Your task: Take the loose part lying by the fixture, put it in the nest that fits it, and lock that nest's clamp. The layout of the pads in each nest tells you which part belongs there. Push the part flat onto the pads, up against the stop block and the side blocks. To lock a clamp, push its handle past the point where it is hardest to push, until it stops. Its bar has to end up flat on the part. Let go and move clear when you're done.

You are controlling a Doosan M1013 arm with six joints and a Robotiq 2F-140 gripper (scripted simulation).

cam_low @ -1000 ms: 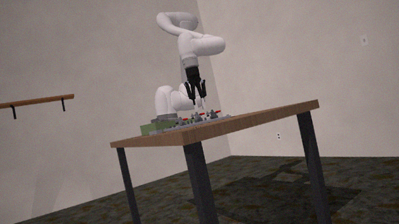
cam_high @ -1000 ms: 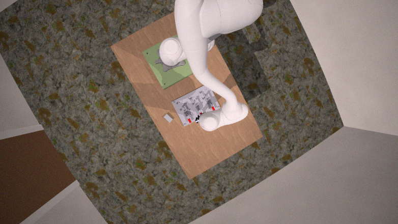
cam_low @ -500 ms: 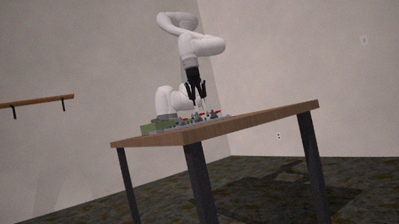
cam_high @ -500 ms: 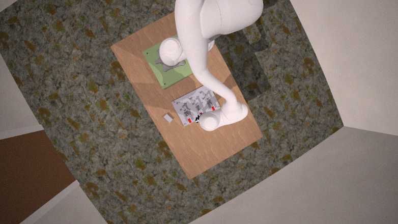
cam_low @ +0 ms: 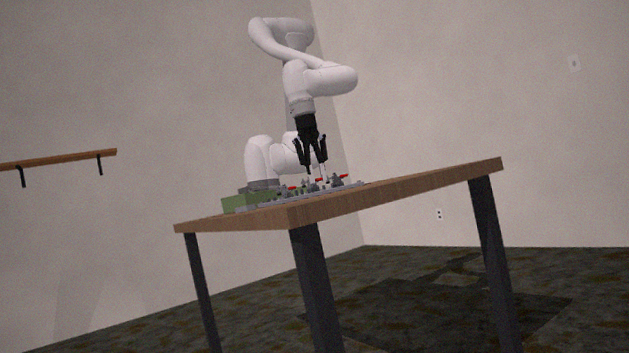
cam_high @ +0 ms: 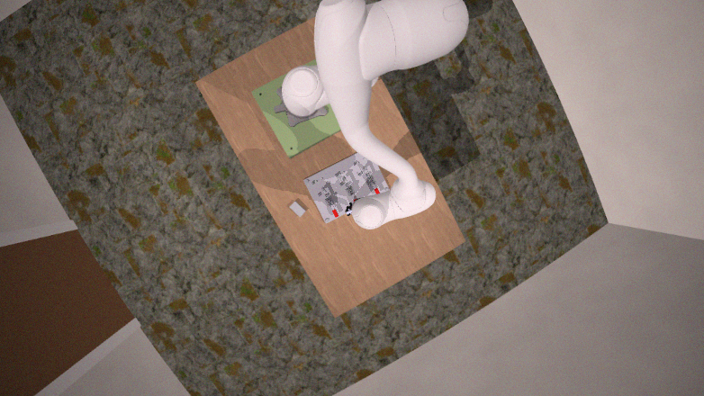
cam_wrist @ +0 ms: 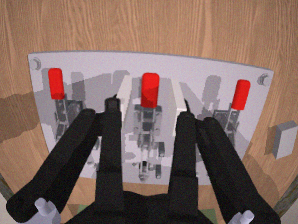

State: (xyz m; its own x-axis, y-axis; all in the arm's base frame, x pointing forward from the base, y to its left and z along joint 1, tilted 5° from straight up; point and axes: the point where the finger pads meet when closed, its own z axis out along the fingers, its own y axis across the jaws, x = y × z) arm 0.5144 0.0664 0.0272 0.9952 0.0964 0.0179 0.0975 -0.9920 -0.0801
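Note:
The grey fixture plate (cam_high: pixel 316 185) (cam_low: pixel 303 194) (cam_wrist: pixel 93 63) lies on the wooden table and carries three clamps with red handles. In the wrist view these are the left handle (cam_wrist: pixel 56 83), the middle handle (cam_wrist: pixel 150 90) and the right handle (cam_wrist: pixel 240 94). The loose part (cam_high: pixel 297 208) (cam_wrist: pixel 282 139), a small grey block, lies on the table beside the plate. My gripper (cam_high: pixel 349 207) (cam_low: pixel 316 171) (cam_wrist: pixel 150 88) hangs just above the middle clamp, fingers partly apart and holding nothing. The nests' pads are mostly hidden behind the fingers.
The arm's base stands on a green plate (cam_high: pixel 303 139) (cam_low: pixel 233 202) at the table's far end. The table (cam_high: pixel 344 265) (cam_low: pixel 390 186) stretches beyond the fixture towards its near edge. A wall shelf (cam_low: pixel 55 158) hangs far off to the left.

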